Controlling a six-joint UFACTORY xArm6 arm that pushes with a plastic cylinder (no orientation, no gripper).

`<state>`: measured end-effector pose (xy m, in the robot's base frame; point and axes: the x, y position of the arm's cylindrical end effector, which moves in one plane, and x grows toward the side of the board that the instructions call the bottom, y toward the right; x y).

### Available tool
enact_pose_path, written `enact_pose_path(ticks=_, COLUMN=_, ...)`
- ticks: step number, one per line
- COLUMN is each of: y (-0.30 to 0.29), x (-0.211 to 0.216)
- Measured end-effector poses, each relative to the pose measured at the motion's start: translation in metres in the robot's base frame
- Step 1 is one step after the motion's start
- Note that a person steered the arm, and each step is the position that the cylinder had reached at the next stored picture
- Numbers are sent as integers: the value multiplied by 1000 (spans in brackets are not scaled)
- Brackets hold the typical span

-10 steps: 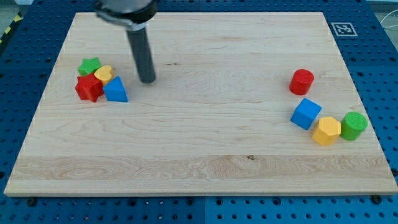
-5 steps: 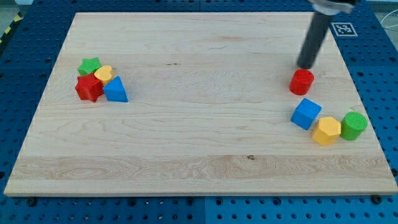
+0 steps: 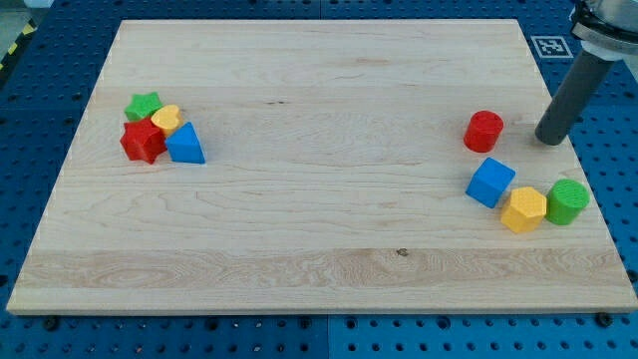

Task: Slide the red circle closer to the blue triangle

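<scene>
The red circle sits on the wooden board near the view's right. The blue triangle lies far off at the view's left, in a tight cluster with other blocks. My tip is on the board to the right of the red circle, a small gap apart from it. The rod leans up to the view's top right corner.
A yellow heart and a red star touch the blue triangle's left side, with a green star behind them. A blue cube, a yellow hexagon and a green cylinder lie below the red circle. The board's right edge is just right of my tip.
My tip crossed from beside the blue triangle at the left to above the red circle, then moved down to its right side. No block has moved.
</scene>
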<state>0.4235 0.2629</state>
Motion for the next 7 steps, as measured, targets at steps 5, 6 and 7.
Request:
enact_pose_path(ticks=5, y=-119, x=-11)
enact_pose_path(ticks=6, y=-143, x=-18)
enact_pose_path(ticks=7, y=-164, x=-18)
